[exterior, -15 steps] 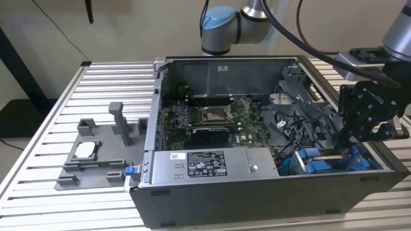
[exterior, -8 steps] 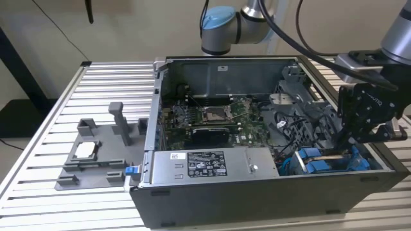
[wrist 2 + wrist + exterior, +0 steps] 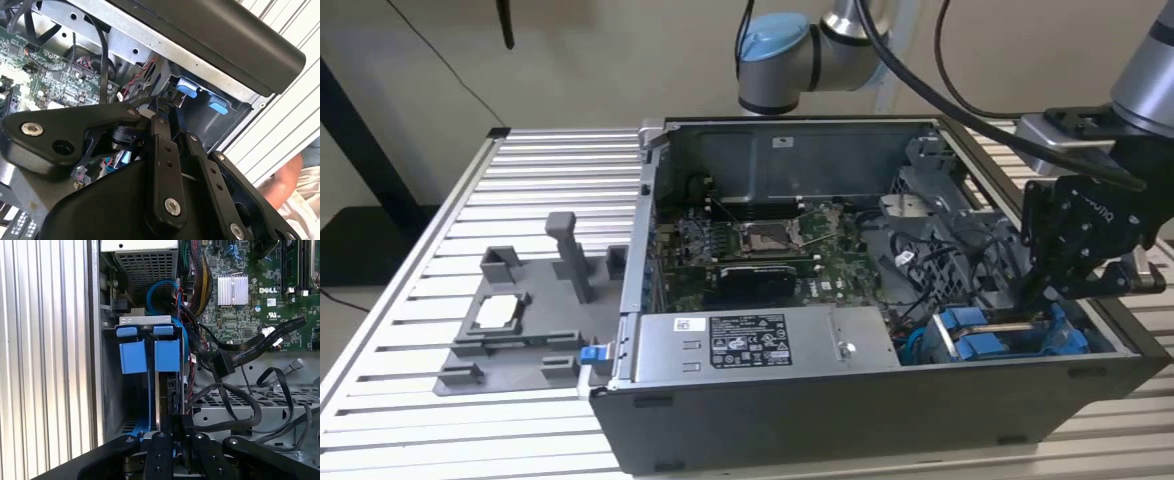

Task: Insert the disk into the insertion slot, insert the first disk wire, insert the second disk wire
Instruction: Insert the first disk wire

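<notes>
End effector (image 3: 173,419), narrow on a disk wire's plug, the disk (image 3: 170,390) edgewise inside the insertion slot (image 3: 114,400), cables (image 3: 220,390) just beside its edge.

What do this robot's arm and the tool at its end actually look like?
The arm is built of silver-grey tubes and rounded joints, one with a light blue cap. Thick black cables run along it. The tool is matt black, a blocky body with pale lettering and flat hinged bars fastened by silver screws.

A robotics lab: robot arm (image 3: 781,60), opened computer case (image 3: 881,415), slatted aluminium table (image 3: 560,170).
</notes>
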### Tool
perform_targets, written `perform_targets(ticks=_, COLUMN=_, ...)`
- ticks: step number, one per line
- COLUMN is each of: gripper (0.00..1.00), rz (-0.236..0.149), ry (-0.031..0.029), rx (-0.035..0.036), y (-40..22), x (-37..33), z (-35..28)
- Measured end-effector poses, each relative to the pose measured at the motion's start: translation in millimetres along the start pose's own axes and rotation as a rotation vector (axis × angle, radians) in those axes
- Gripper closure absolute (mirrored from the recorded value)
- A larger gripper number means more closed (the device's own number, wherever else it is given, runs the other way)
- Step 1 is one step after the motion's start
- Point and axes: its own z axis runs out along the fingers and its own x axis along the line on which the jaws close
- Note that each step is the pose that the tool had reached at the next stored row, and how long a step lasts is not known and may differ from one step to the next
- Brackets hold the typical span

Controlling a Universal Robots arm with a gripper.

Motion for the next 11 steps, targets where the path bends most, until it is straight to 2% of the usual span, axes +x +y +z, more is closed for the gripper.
perform_targets(ticks=5, gripper=0.81, rz=0.006, ry=-0.0014, rx=-0.0002, y=-0.1, x=-0.7, z=1.9)
perform_targets(ticks=11, gripper=0.81, rz=0.006, ry=0.0, rx=-0.0002, y=-0.1, x=-1.4, z=2.4)
